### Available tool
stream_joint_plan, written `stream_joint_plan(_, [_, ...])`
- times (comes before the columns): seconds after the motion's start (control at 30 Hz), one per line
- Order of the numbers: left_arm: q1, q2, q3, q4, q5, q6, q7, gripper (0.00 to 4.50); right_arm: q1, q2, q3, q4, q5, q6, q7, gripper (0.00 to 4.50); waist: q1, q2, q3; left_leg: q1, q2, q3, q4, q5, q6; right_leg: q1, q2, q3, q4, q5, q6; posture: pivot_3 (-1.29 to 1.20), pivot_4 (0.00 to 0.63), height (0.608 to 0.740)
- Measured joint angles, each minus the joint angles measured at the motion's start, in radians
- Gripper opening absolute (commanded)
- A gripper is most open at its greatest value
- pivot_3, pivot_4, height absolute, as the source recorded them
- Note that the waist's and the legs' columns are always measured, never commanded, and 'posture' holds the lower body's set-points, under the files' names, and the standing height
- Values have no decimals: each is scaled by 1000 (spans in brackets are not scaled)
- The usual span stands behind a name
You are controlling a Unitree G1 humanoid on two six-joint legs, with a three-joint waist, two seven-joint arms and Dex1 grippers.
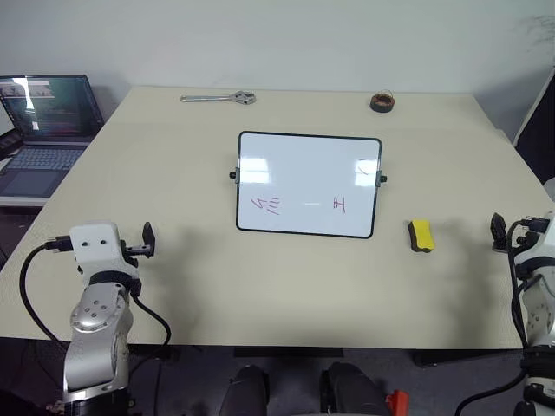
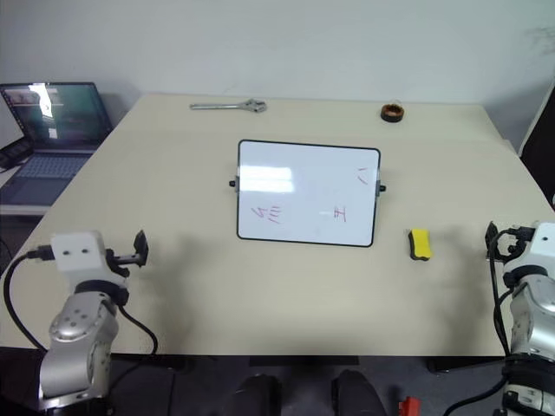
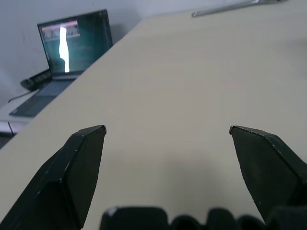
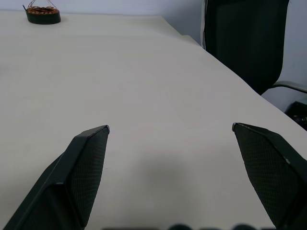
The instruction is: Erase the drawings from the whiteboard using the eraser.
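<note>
- The whiteboard stands upright in the middle of the table, black frame all round, a small knob on each side.
- The drawings are red strokes along the board's lower edge, a cross-like sign further right, and a faint mark by the right knob.
- The eraser – yellow, dark underneath – lies on the table just right of the board's lower right corner, not touching it.
- The left gripper hangs over the bare near-left part of the table, fingers spread wide, nothing between them.
- The right gripper is at the near-right edge, right of the eraser and apart from it, fingers likewise wide apart and empty.
- At the far edge lie a wrench and a tape roll; a laptop stands beside the table on the left.
</note>
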Motion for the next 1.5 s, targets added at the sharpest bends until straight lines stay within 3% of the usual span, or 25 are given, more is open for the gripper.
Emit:
stream_joint_plan(0.27, [-31, -24, -7, 4, -40, 49, -34, 4500, -16, -7, -1, -70, 18, 62, 7, 4480, 3, 0, 0, -2, 0, -1, 0, 0, 0, -1, 0, -1, -1, 0, 0, 0, 150, 740])
stream_joint_plan(0.43, [-144, 55, -26, -25, -122, 63, -180, 4500, 1, -26, -20, -235, 85, 172, 24, 4480, 4, 0, 0, -1, 0, -1, 0, 0, 0, 0, 1, -2, -1, 0, 0, 0, 150, 740])
stream_joint_plan(0.6, [-244, 188, -55, -112, -308, 154, -419, 4500, 34, -19, -16, -423, 165, 300, 27, 4480, 1, 1, 0, -1, 0, -1, -1, 0, 0, 0, 2, -1, -1, 0, 1, 0, 150, 740])
stream_joint_plan(0.77, [-364, 328, -156, -87, -420, 235, -691, 4500, 87, 37, 13, -659, 212, 474, -67, 4480, 2, 2, 0, -2, -1, -2, 0, 0, 0, -1, 4, -2, -1, 0, 0, 0, 150, 740])
stream_joint_plan(0.9, [-526, 383, -334, -39, -432, 225, -946, 4500, 138, 50, 72, -859, 282, 693, -138, 4480, 6, 2, 0, -2, -2, -1, -1, 0, 0, 0, 4, -2, -2, 0, 0, 0, 150, 740])
stream_joint_plan(1.07, [-574, 396, -475, 59, -382, 152, -1160, 4500, 179, 147, 181, -971, 304, 888, -254, 4480, -10, 3, 1, -3, -1, 0, -2, 0, 0, -4, 6, -1, -1, -1, 0, 0, 150, 740])
stream_joint_plan(1.23, [-678, 364, -536, 134, -333, 118, -1232, 4500, 84, 222, 255, -908, 205, 877, -344, 4480, -13, 3, 1, -4, -2, 0, 0, 0, 0, -3, 7, -1, -1, 0, 0, 0, 150, 740])
stream_joint_plan(1.5, [-666, 351, -553, 162, -285, 55, -1282, 4500, 10, 232, 320, -701, 58, 766, -334, 4480, -16, 3, 1, -6, -1, -1, -2, 0, 0, -7, 8, -1, -1, -1, -1, 0, 150, 740])
